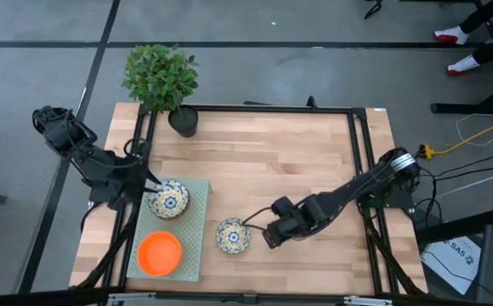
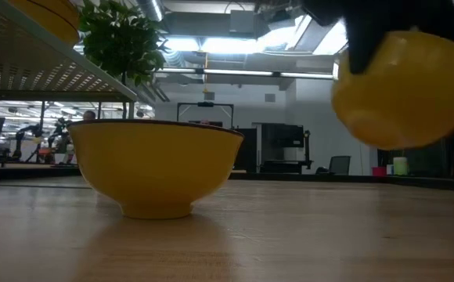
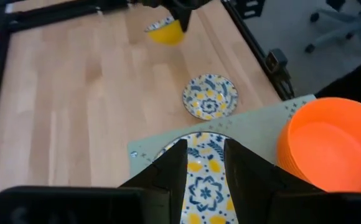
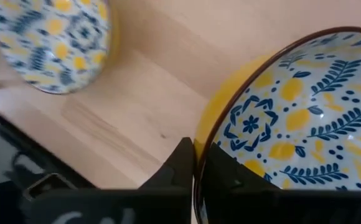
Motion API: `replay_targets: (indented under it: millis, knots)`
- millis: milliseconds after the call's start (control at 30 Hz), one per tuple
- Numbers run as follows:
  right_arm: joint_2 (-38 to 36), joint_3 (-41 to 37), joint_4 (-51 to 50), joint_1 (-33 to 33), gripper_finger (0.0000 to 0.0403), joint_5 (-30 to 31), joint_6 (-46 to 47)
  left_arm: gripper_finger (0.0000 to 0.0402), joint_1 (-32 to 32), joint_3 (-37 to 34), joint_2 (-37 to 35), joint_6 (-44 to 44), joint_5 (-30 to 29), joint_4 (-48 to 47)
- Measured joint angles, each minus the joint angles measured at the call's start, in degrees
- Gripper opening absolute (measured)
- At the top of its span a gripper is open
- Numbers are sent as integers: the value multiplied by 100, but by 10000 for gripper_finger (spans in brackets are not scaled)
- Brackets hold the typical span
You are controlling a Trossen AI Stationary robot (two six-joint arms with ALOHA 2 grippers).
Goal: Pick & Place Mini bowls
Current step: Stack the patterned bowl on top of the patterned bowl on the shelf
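Two mini bowls sit on a raised pale green stand (image 1: 197, 223) at the table's near left: a white one with blue-and-yellow flowers (image 1: 168, 200) and a plain orange one (image 1: 160, 253). My left gripper (image 3: 204, 149) stands open over the flowered one; whether it touches does not show. Another flowered bowl (image 1: 232, 235), yellow outside, rests on its foot on the wood right of the stand. My right gripper (image 4: 196, 171) is shut on a further flowered bowl (image 4: 292, 112), which hangs in the air (image 2: 411, 90) just right of the standing one (image 2: 156, 176). My right gripper pinches the bowl's rim (image 4: 200, 146), one finger outside on the yellow wall and one inside on the flowered face. The fingers come steeply from above. The bowl is lifted clear of the wood and hangs tilted below them (image 3: 165, 31).
A green plant in a black pot (image 1: 183, 119) stands at the table's far left corner. Black frame rails (image 1: 361, 144) run along the table's edges. Bare wood (image 1: 280, 161) lies across the middle and far right. A person's shoes (image 1: 450, 36) show on the floor beyond the table.
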Motion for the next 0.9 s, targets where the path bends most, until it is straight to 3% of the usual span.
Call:
replay_targets:
  millis: [533,900]
  knots:
    - [-618,0,727,-683,13,312,-1490,123,0,2,-443,-401,-1110,791]
    - [-758,0,2399,-1198,13,-85,-3360,137,165,4,-471,40,-1072,1436]
